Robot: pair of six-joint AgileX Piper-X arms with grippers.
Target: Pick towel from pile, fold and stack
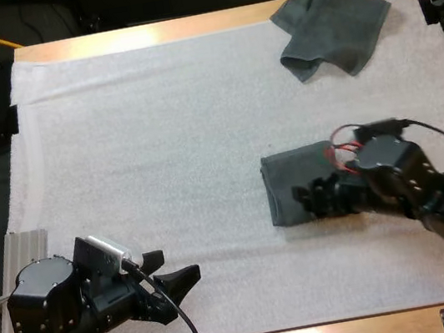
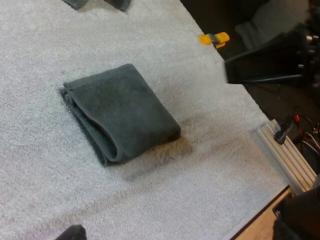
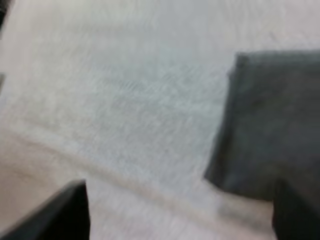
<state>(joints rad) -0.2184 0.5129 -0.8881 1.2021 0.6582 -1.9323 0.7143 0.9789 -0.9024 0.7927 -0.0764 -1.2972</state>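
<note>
my right gripper (image 1: 313, 199) sits over the near right part of the folded towel (image 1: 288, 181), at about 4 o'clock on the mat (image 1: 159, 143). its fingers are spread wide and grip nothing. my left gripper (image 1: 178, 263) hangs at 7 o'clock, fingers parted and empty. the crumpled towel (image 1: 334, 29) lies at 1 o'clock, well apart from the folded one.

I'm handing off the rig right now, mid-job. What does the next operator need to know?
Left gripper: open, holding nothing, over the near left of the mat.
Right gripper: open, holding nothing, at the near right edge of the folded towel.
Folded towel lies mid-right on the mat; crumpled towel sits at the far right corner.
Done: one towel folded.
Left: pick up the crumpled towel, fold it, stack it on the folded one.
</note>
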